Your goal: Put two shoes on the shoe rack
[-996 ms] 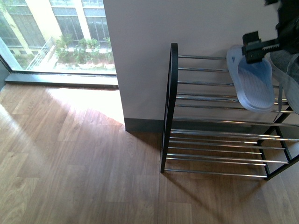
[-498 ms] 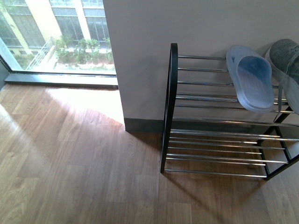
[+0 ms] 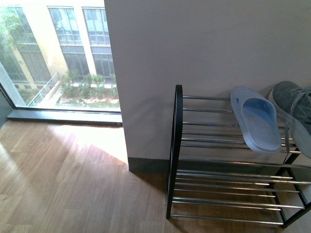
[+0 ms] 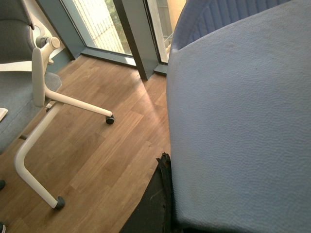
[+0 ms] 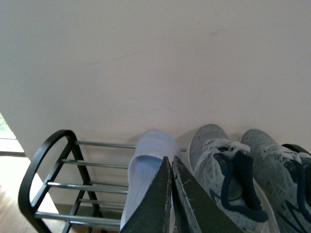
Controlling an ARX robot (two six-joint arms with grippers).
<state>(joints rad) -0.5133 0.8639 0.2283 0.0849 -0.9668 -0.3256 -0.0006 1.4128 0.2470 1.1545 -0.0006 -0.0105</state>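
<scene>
R gripper (image 5: 171, 187) fingers closed, empty, facing low black-framed chrome-rod shoe rack (image 3: 178, 145). Pale blue rubber slide slipper (image 5: 146, 170) on top tier at 12 o'clock, long axis front-to-back; grey knit sneakers (image 5: 221, 167) at 1. L gripper: can't tell.

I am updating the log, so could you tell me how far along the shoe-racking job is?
Done: two grey sneakers and one pale blue slipper sit on the shoe rack, top tier. In hand: the right gripper is empty, jaws shut; a pale blue rubbery surface fills the left wrist view, probably the second slipper, its grip hidden. Left: setting that one on the rack.
</scene>
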